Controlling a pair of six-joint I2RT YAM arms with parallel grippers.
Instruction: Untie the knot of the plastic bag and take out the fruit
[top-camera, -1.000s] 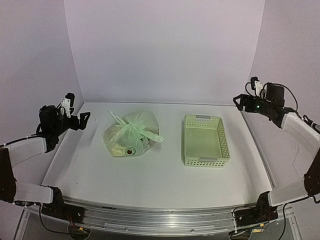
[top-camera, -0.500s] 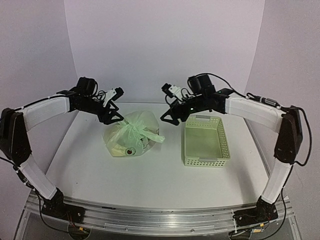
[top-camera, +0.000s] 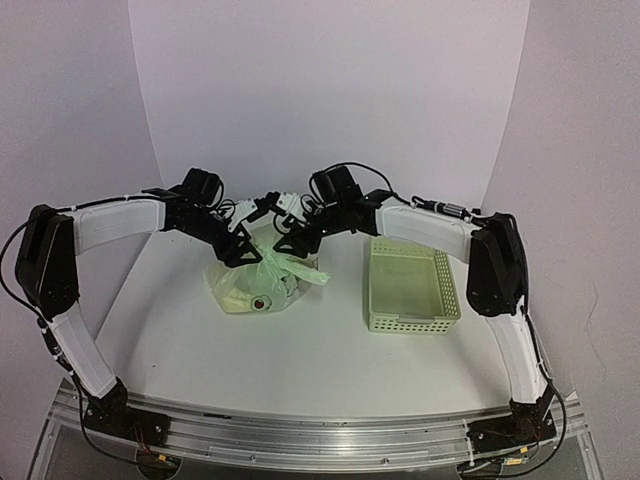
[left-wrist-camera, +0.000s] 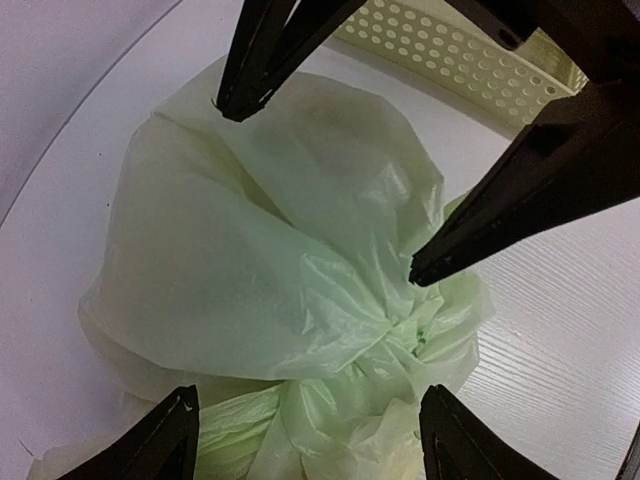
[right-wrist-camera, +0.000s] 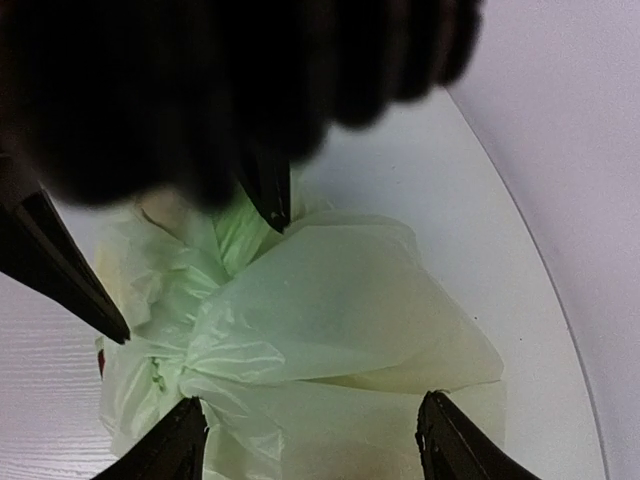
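Knotted plastic bag (top-camera: 238, 285), fruit (top-camera: 260, 300) inside, basket (top-camera: 372, 283) just beside

The plastic bag (top-camera: 262, 275) is thin film, translucent and crinkled, with a soft sheen where it puffs out smooth. At the knot (left-wrist-camera: 400, 322) the film bunches into tight, fine creases. To its right the basket (top-camera: 410, 285) is rigid moulded plastic, perforated, with a dull satin face. The table (left-wrist-camera: 560, 330) is white and matt with a faint wood-like grain. The fingers (left-wrist-camera: 150, 445) of the left gripper (left-wrist-camera: 308, 400) and those of the right gripper (right-wrist-camera: 310, 402) look like matt black plastic. The arm shells (top-camera: 110, 222) are smooth white, and the rail (top-camera: 320, 440) at the near edge is brushed metal.
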